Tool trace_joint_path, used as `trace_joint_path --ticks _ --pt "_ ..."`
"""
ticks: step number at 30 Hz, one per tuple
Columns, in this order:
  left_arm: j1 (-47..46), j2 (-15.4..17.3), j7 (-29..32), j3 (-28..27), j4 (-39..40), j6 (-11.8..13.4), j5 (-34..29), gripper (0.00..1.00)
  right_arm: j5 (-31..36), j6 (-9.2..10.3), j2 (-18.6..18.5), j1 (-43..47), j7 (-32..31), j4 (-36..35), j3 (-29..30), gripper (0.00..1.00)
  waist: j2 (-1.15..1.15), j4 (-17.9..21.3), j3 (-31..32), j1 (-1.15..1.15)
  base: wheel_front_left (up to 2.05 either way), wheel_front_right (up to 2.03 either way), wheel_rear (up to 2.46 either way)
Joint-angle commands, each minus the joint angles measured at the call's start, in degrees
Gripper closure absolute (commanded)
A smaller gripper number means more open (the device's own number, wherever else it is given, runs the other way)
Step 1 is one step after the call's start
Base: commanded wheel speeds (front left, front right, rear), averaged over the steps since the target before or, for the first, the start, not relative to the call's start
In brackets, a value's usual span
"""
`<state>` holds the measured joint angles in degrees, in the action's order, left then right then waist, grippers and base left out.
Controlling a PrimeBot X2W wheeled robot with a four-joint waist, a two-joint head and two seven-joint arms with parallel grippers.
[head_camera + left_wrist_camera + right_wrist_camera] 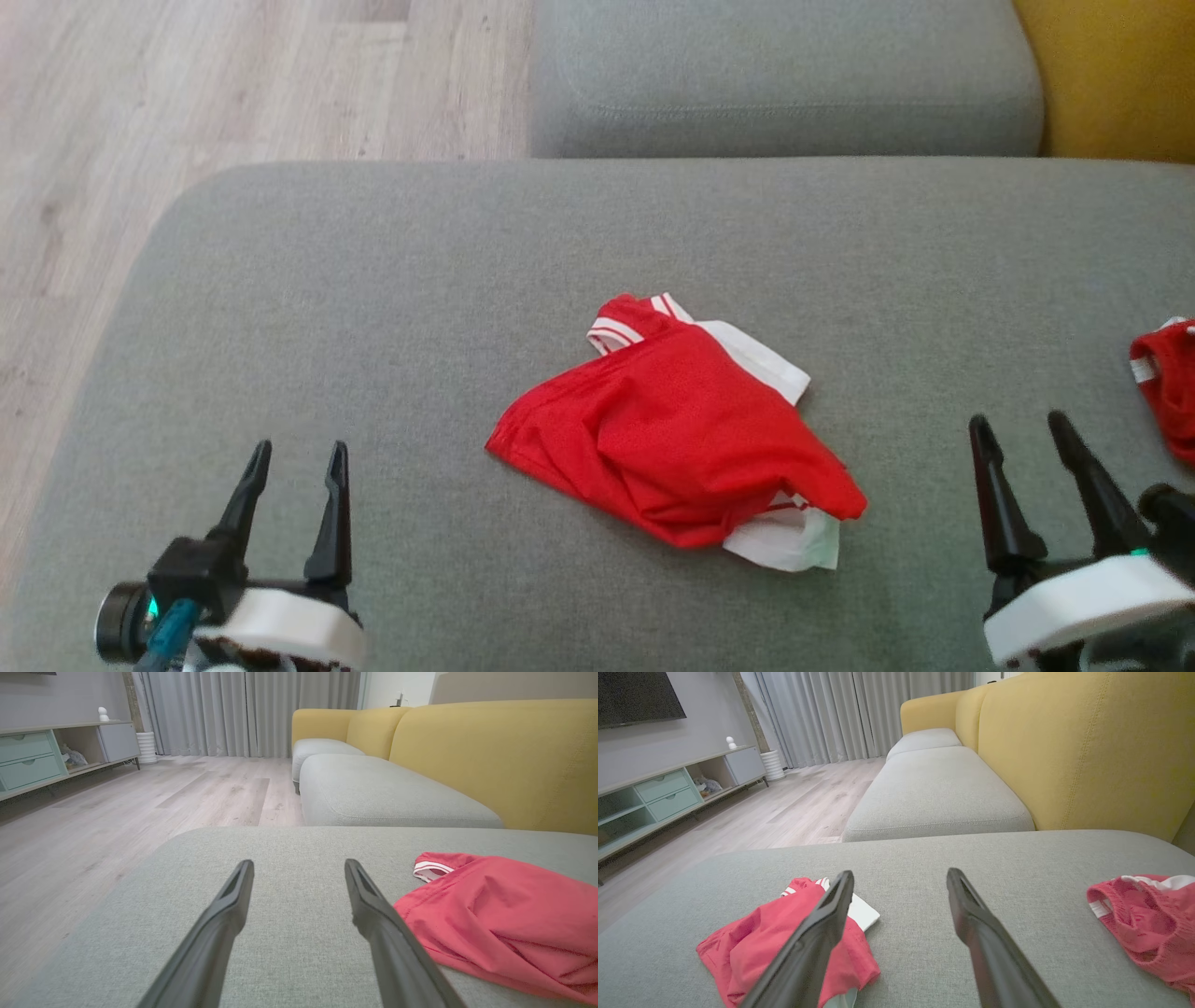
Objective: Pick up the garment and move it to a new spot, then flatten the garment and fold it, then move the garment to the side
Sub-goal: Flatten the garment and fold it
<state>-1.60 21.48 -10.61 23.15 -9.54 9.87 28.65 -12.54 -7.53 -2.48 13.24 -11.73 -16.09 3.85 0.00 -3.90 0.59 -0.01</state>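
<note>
A crumpled red garment (681, 439) with white trim lies in a heap near the middle of the grey cushion (392, 308). It lies to the right of my fingers in the left wrist view (504, 919) and low on the left in the right wrist view (780, 942). My left gripper (297, 453) rests low at the left, open and empty, well apart from the garment. At the lower right my right gripper (1019, 425) is open too, with nothing between its fingers, a short way right of the heap.
A second red garment (1167, 392) lies at the cushion's right edge, close beside my right gripper. Another grey seat (784, 75) and a yellow backrest (1111, 75) stand behind. Wooden floor (140, 112) drops off to the left.
</note>
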Motion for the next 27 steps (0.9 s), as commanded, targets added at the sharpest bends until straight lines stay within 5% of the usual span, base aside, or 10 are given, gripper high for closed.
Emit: trace_joint_path --ticks 1,20,27 --pt "-1.9 2.1 0.3 -2.0 2.3 0.6 -0.3 0.0 0.0 0.04 -0.4 -1.1 -0.5 -2.4 -1.5 0.0 0.0 0.2 0.3 0.01 0.0 0.0 0.0" --pt "-0.9 2.6 1.2 -1.7 4.7 2.6 -0.3 0.0 0.1 0.04 -0.4 -1.1 -1.9 -2.8 -1.3 0.0 0.0 0.2 0.0 0.01 0.0 0.0 0.0" --pt "-2.4 2.2 1.0 -1.4 5.3 2.7 -0.4 0.0 1.3 0.04 -0.4 -3.1 -3.8 2.6 -0.9 0.0 0.0 -1.0 -2.2 0.01 0.0 0.0 0.0"
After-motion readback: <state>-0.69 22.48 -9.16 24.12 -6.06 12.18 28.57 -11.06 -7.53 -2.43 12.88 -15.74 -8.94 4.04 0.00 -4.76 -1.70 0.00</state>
